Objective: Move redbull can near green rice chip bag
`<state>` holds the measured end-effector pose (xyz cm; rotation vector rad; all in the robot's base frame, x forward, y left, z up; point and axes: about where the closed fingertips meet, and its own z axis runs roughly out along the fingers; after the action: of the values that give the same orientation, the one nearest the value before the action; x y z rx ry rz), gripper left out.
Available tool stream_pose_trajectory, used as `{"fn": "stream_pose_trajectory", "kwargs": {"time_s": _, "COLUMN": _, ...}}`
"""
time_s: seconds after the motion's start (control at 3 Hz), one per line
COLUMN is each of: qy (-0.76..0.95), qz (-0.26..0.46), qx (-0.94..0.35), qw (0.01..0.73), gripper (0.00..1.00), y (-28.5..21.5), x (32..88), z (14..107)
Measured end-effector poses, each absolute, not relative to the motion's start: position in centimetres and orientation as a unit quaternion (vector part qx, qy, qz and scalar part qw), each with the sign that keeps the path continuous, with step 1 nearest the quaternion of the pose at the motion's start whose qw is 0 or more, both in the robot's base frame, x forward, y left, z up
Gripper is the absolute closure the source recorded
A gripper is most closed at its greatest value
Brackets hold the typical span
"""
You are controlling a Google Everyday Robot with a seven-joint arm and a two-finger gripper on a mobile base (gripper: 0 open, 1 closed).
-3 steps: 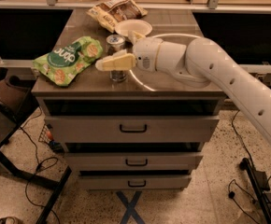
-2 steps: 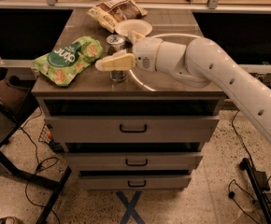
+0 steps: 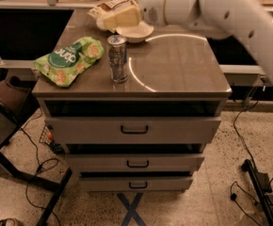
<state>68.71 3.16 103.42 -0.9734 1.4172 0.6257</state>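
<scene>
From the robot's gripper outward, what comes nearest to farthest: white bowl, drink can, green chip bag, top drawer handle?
The gripper hangs over the front of the table.
1. Redbull can, just beneath it.
2. Green rice chip bag, at the left edge.
3. White bowl, toward the back.
4. Top drawer handle, on the front, lower down.

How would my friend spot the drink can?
Look on top of the drawer cabinet, near its front left. The redbull can stands upright just right of the green rice chip bag, in front of the white bowl and beneath the gripper. It is the only tall, shiny metal thing.
</scene>
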Motion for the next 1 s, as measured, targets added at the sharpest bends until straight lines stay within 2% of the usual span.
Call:
{"fn": "stream_pose_trajectory", "kwargs": {"time_s": 0.33, "qy": 0.624, "qz": 0.187, "qx": -0.41, "qw": 0.639, "gripper": 0.0, "y": 0.7, "x": 69.9, "z": 111.8}}
{"fn": "stream_pose_trajectory", "kwargs": {"time_s": 1.0, "qy": 0.622, "qz": -0.007, "qx": -0.304, "qw": 0.721, "gripper": 0.0, "y": -8.8, "x": 70.2, "z": 124.2}}
